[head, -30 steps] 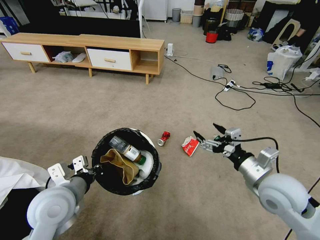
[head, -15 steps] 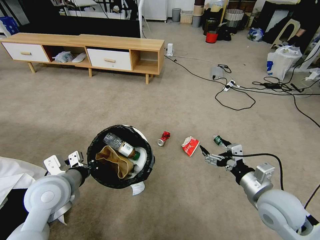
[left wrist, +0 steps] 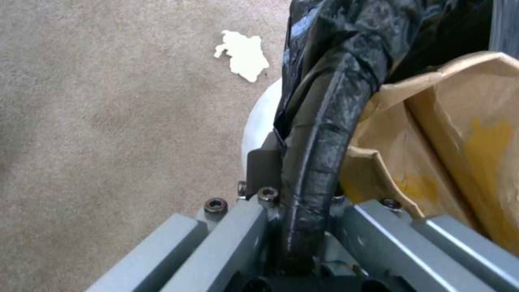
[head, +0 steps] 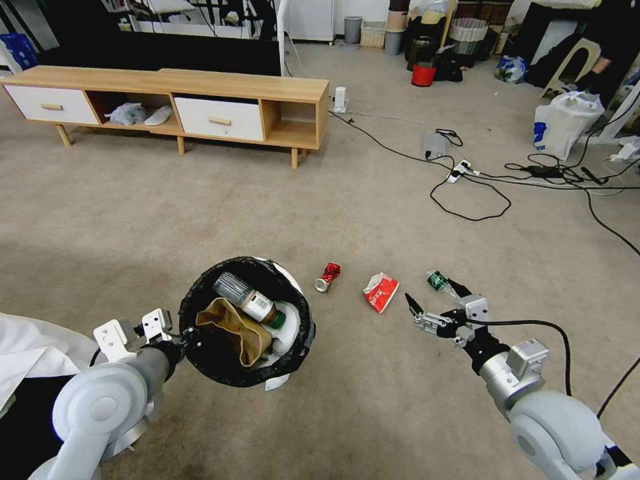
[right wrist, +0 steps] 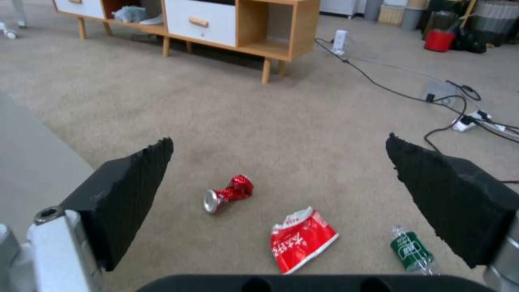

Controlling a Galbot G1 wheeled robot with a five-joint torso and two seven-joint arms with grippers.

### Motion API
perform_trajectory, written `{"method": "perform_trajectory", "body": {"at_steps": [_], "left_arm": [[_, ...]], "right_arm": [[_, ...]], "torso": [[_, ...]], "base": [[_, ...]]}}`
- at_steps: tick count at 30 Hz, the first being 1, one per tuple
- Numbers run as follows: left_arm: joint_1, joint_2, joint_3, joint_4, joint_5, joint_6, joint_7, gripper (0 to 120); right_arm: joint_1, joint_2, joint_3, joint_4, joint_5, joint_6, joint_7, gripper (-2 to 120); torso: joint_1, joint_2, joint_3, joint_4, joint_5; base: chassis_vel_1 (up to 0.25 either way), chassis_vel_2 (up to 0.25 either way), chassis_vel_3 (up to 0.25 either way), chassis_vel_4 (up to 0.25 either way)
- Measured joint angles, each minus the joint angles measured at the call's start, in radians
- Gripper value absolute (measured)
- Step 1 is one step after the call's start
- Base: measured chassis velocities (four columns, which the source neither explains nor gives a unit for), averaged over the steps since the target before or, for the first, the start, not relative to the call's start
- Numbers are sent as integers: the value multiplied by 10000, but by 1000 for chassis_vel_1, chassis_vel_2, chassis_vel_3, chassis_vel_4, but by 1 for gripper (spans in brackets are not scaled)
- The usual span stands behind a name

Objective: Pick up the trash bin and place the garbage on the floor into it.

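Since 0.5 s ago, I see the right gripper withdrawn slightly, jaws apart, beside the green-labelled bottle on the carpet. Left gripper clamps the trash bin rim, bin raised.

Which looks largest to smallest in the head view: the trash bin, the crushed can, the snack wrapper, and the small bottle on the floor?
1. trash bin, held by the left gripper, by far the largest.
2. snack wrapper.
3. crushed can and small bottle look alike; I would not rank them.
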State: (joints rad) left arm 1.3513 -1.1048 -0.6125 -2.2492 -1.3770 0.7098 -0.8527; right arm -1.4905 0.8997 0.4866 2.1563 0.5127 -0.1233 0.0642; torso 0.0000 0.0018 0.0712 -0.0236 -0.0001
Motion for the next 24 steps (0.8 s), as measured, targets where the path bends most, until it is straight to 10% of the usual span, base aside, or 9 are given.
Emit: {"method": "perform_trajectory", "body": {"at_steps": [24], "left_arm": [[-72,-325,70,-130,279,-111,27,0]], "right_arm": [[-57,224,63,128,-55,-260,-236,100]], "torso": [[0,0,0,0,1]], "base": [[0,0,0,0]]}}
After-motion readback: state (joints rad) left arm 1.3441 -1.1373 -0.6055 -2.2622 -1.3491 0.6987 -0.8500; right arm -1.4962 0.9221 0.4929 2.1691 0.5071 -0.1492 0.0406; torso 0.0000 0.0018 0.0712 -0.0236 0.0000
